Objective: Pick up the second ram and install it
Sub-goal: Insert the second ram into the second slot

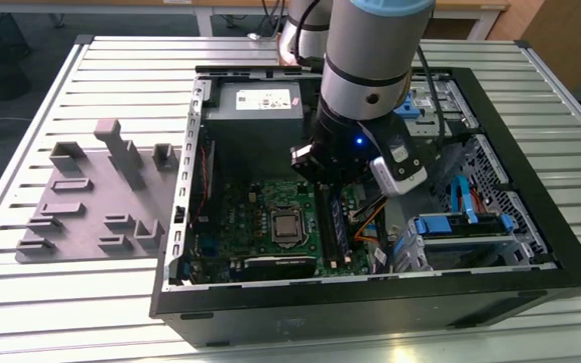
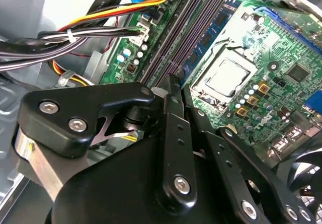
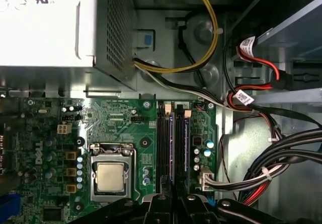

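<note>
Black metal claw [image 2: 168, 90] low over green motherboard [image 3: 121, 128] — jaws together on thin blue ram stick [image 3: 181, 148], seated in slots beside silver CPU socket [image 3: 111, 176].

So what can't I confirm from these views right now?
- Fingertips of the gripper: cut off by the picture edge in the first wrist view, behind the gripper's own body in the second.
- Far part of the RAM sticks: hidden under the gripper.
- Latch state: too small.
</note>
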`<state>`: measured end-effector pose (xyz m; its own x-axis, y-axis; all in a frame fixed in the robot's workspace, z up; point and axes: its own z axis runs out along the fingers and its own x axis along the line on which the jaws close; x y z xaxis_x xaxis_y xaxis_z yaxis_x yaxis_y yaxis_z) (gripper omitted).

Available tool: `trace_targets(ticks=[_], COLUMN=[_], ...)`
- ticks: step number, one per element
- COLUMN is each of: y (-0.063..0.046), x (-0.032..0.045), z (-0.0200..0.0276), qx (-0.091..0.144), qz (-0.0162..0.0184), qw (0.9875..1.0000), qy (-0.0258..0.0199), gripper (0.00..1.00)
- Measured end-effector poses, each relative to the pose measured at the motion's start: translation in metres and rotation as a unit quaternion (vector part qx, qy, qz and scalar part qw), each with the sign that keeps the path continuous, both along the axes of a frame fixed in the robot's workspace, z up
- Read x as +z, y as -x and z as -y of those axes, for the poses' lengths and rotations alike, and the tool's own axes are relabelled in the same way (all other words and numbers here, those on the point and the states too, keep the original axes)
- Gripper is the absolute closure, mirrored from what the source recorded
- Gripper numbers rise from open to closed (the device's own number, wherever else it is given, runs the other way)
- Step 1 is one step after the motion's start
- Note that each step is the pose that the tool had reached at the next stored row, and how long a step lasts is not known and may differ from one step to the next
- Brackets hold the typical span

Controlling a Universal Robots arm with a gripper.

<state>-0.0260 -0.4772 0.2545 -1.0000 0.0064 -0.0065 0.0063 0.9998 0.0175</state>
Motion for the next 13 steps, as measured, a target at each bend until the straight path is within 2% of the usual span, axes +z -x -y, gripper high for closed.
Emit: trace_targets(ticks=[13], y=[0.0], x=[-0.0122], z=[0.0016], qx=[-0.005], qz=[-0.0001], qw=[1.0], qy=[0.0001], gripper=[0.86])
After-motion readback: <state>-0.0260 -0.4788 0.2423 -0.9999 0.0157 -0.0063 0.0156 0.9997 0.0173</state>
